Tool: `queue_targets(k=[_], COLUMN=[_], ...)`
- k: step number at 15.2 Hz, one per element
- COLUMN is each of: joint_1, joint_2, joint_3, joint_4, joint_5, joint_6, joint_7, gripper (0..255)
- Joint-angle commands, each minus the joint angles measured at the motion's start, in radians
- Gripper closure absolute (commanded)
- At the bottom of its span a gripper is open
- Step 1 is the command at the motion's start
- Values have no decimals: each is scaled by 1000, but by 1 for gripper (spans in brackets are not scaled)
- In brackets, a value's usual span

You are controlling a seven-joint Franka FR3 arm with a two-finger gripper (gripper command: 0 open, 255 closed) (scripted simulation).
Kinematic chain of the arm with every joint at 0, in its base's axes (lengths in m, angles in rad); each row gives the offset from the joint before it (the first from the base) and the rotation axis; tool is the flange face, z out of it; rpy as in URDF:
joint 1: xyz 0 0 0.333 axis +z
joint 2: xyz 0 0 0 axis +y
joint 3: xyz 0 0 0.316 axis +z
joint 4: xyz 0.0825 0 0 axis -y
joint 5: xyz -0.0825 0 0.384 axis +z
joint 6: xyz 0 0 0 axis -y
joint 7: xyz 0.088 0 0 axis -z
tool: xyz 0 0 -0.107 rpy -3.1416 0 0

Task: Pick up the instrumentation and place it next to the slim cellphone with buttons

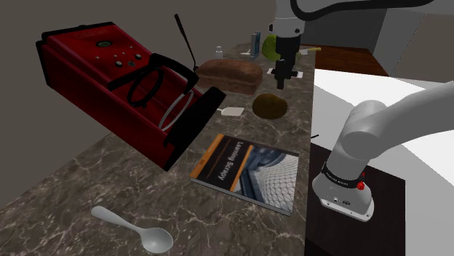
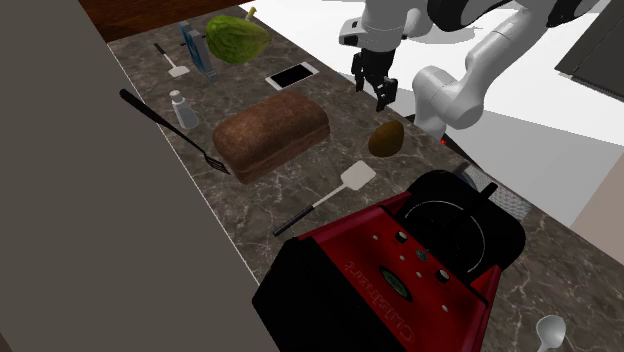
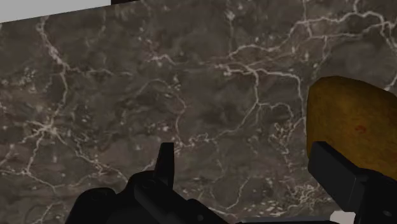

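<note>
Claw [image 2: 371, 92] is spread wide and empty over bare bench [image 1: 109, 189] near the phone [image 2: 293, 75], so I reckon the grab's not started yet, with the red instrument [image 1: 102, 80] sitting well apart along the wall-side edge.

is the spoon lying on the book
No, the spoon lies on the bare counter, well apart from the book.
</note>
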Motion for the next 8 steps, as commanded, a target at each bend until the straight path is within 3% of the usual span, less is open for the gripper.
queue_targets(k=[1, 8], joint_1=[0, 46], joint_2=[0, 197], joint_3=[0, 74], joint_4=[0, 85], joint_5=[0, 62], joint_6=[0, 156], joint_7=[0, 58], gripper=[0, 0])
